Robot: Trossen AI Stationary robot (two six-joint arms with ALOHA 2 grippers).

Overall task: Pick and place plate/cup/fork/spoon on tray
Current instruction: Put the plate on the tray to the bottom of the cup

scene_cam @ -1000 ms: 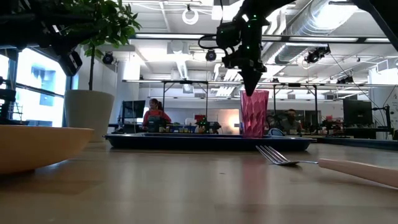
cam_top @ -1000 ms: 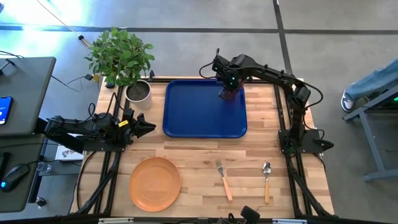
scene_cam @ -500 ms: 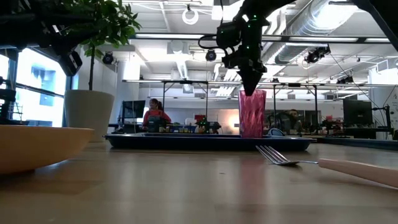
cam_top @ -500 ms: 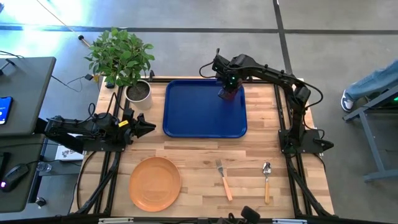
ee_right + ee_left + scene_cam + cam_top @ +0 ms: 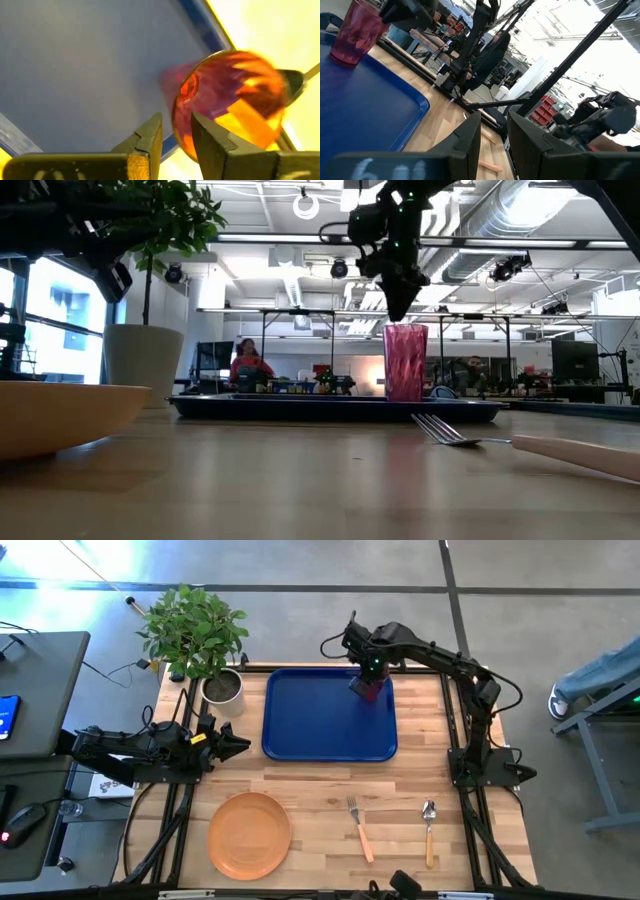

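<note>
The dark-red cup stands upright on its base in the far right corner of the blue tray. It also shows in the low view and the right wrist view. My right gripper hangs just above the cup's rim, its fingers a little apart and holding nothing. My left gripper waits partly open at the table's left edge. The orange plate, the fork and the spoon lie on the table near its front edge.
A potted plant in a white pot stands at the far left corner, beside the tray. Most of the tray's floor is bare. Bare wood lies between the tray and the cutlery.
My right gripper has gone up off the cup's rim and now hangs clear above it. The cup has stayed upright where it was on the tray.
</note>
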